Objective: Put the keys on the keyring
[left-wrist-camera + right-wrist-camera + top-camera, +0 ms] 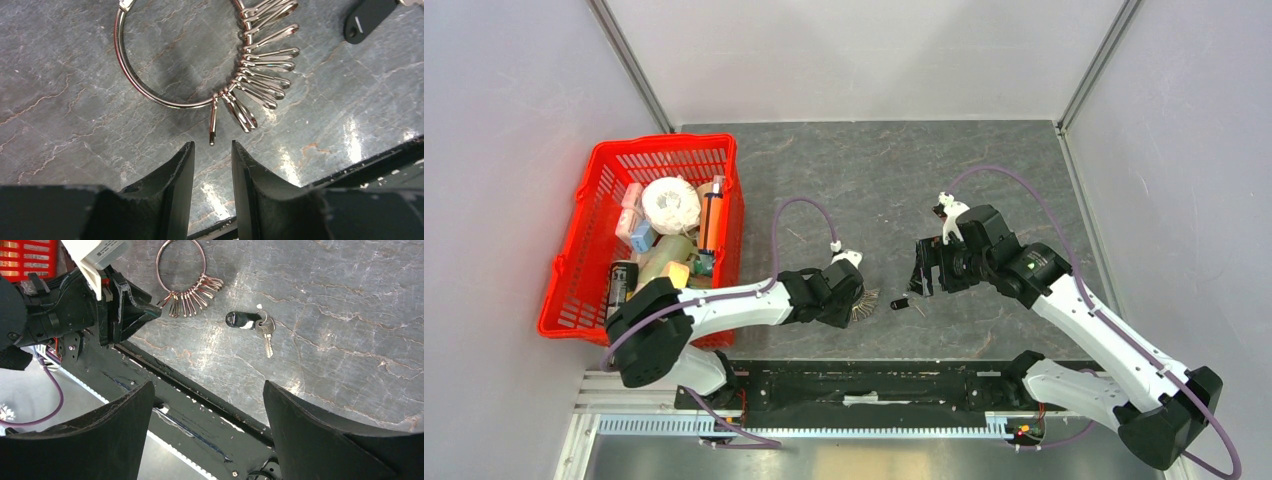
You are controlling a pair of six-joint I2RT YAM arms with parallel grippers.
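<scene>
The keyring (pixel 131 79) is a thin silvery wire ring lying flat on the grey table, with several silvery loop clips (pixel 265 65) fanned along its edge. It also shows in the right wrist view (pixel 158 270) and the top view (pixel 865 303). My left gripper (pixel 212 145) is low over the table with its jaws narrowly open and empty; one clip's tip lies just ahead of the gap. A key with a black head (pixel 240 320) and a silver key (pixel 266 336) lie joined just right of the ring. My right gripper (pixel 207 385) is wide open and empty above them (pixel 924 268).
A red basket (pixel 584 230) full of household items stands at the left. The black base rail (pixel 854 385) runs along the table's near edge, close in front of the ring. White walls enclose the table.
</scene>
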